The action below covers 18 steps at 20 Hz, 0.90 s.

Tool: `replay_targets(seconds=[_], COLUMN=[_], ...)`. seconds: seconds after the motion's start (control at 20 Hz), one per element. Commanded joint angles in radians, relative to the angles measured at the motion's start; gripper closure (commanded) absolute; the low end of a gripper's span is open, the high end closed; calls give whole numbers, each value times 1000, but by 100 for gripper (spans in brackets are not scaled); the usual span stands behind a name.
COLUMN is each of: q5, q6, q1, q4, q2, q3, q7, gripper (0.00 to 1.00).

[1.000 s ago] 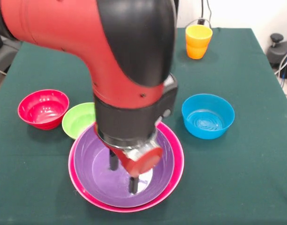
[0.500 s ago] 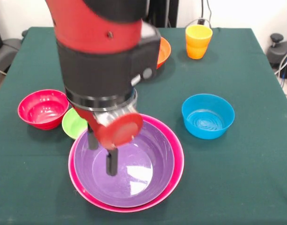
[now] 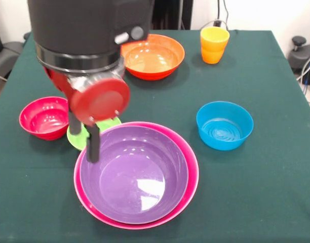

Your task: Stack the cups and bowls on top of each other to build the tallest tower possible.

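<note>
A wide purple bowl (image 3: 134, 177) sits nested inside the biggest pink bowl (image 3: 193, 169) at the front of the table. My gripper (image 3: 84, 147) hangs open and empty over the left rim of that pair. It stands in front of a small lime green bowl (image 3: 108, 123), hiding most of it. To the left is a small red bowl (image 3: 46, 117), and to the right a small blue bowl (image 3: 224, 125). A large orange bowl (image 3: 152, 55) lies at the back, with an orange cup (image 3: 214, 44) upright to its right.
A dark green cloth (image 3: 256, 202) covers the table. Black equipment and cables (image 3: 303, 55) stand off the table's right edge. The arm's thick black wrist (image 3: 84, 35) fills the upper left.
The gripper has risen out of the purple bowl and moved left and back to the bowl's left rim. With the arm shifted, the large orange bowl now shows.
</note>
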State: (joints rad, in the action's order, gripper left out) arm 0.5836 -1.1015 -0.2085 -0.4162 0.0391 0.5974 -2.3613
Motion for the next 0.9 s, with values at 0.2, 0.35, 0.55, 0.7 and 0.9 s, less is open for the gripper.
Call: replay_targets(seconds=[0.2, 0.35, 0.55, 0.7, 0.9], q5=[-107, -106, -96, -93, -95], q6=[-15, -4, 0, 2, 44], q1=[50, 61, 84, 113, 160], q4=[-365, -408, -449, -485, -568], q2=[117, 133, 145, 159, 189], q3=[-52, -47, -38, -27, -26], q7=[-103, -127, -165, -192, -185], gripper=[0, 0, 0, 0, 0])
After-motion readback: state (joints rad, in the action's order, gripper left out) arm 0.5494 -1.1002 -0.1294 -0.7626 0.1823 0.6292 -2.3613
